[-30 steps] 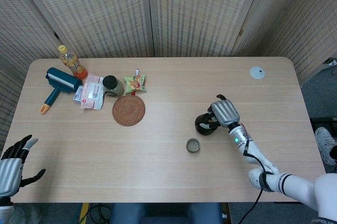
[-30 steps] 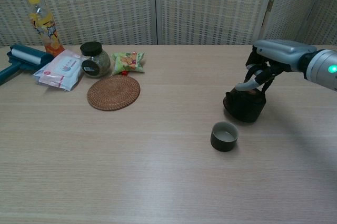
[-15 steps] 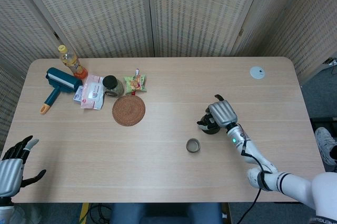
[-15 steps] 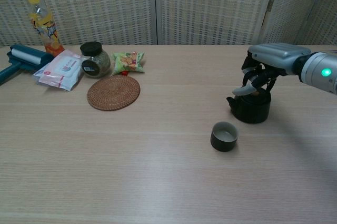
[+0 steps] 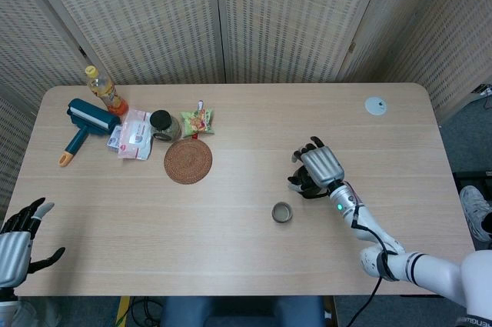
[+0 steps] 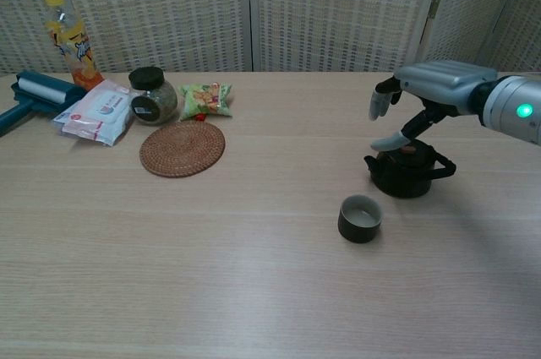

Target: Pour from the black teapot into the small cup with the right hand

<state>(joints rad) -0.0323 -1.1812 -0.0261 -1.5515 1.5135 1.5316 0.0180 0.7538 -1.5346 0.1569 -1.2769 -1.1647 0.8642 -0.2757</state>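
right robot hand (image 6: pixel 423 97) hovers spread just above the black teapot (image 6: pixel 408 171), which sits upright on the table (image 6: pixel 254 274). small cup (image 6: pixel 360 218) stands near, at the teapot's 7 o'clock.

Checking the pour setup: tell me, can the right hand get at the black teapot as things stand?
Probably yes. The right hand hangs open just above the black teapot, which stands upright on the table beside the small cup, and nothing lies between hand and pot.
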